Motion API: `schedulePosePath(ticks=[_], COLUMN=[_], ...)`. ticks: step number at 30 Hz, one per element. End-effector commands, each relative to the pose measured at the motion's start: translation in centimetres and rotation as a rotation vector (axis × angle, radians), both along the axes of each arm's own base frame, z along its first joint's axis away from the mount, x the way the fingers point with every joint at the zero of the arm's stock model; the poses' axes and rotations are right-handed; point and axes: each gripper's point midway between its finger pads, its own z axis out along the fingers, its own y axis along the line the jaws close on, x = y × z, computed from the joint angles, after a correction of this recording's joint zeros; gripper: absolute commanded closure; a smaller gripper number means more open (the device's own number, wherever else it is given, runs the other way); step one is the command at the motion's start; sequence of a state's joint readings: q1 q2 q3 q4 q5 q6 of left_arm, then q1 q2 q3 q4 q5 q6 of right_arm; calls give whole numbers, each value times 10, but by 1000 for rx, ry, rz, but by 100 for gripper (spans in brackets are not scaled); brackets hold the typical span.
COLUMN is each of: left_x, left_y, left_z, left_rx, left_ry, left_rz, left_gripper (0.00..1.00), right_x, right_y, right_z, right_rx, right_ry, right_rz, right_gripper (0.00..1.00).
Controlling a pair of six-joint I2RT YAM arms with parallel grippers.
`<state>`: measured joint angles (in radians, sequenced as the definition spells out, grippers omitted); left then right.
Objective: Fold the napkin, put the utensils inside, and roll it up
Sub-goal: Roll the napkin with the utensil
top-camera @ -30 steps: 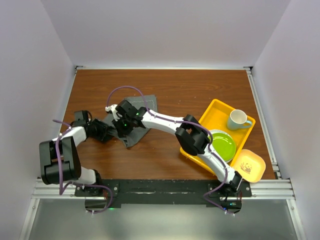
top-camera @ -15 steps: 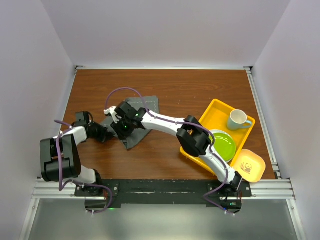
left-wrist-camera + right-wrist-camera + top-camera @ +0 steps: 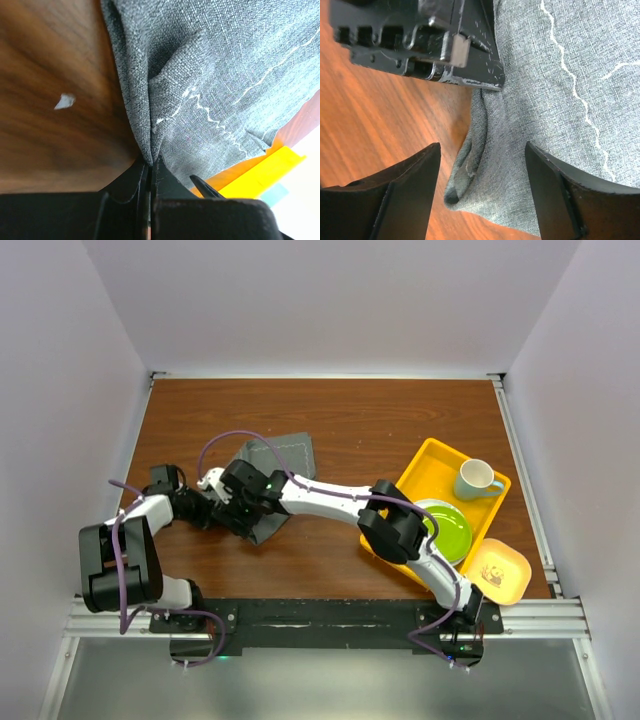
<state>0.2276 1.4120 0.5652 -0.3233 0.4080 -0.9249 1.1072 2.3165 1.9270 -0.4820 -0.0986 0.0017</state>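
The dark grey napkin [image 3: 284, 452] lies bunched on the wooden table left of centre, its pale stitched line showing in both wrist views. My left gripper [image 3: 210, 510] is at its left edge, and in the left wrist view the jaws [image 3: 149, 162] are shut on a pinched fold of the napkin [image 3: 210, 75]. My right gripper [image 3: 236, 506] hangs right beside it. It stands open [image 3: 482, 160], its fingers [image 3: 415, 175] either side of a loose corner of the napkin [image 3: 545, 100] without touching it. The left gripper's black body [image 3: 440, 50] fills the top of the right wrist view. No utensils are in view.
A yellow tray [image 3: 428, 462] at the right holds a pale blue mug [image 3: 476, 480] and a green plate [image 3: 447, 530]. A small yellow dish [image 3: 500, 571] sits at the tray's near corner. White walls close in the table on three sides.
The left gripper has shut on the napkin's edge. The right gripper has opened, let go of the cloth and slid left and nearer, toward the left gripper.
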Motion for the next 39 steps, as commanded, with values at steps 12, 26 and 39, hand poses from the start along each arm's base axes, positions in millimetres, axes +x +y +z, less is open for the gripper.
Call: schedulePosePath(ticks=[12, 26, 39], left_x=[-9, -12, -7], left_y=[-9, -7, -3], left_z=[19, 14, 15], left_rx=[-33, -29, -20], left_ry=[-35, -25, -27], left_rz=[-36, -35, -40], left_gripper=[100, 100, 100], right_x=[-6, 15, 7], right_y=[13, -5, -22], right_z=[13, -30, -68], right_rx=[-4, -57, -89], right_ry=[-339, -355, -179], right_rz=[-32, -156, -154], right_gripper=[23, 29, 58])
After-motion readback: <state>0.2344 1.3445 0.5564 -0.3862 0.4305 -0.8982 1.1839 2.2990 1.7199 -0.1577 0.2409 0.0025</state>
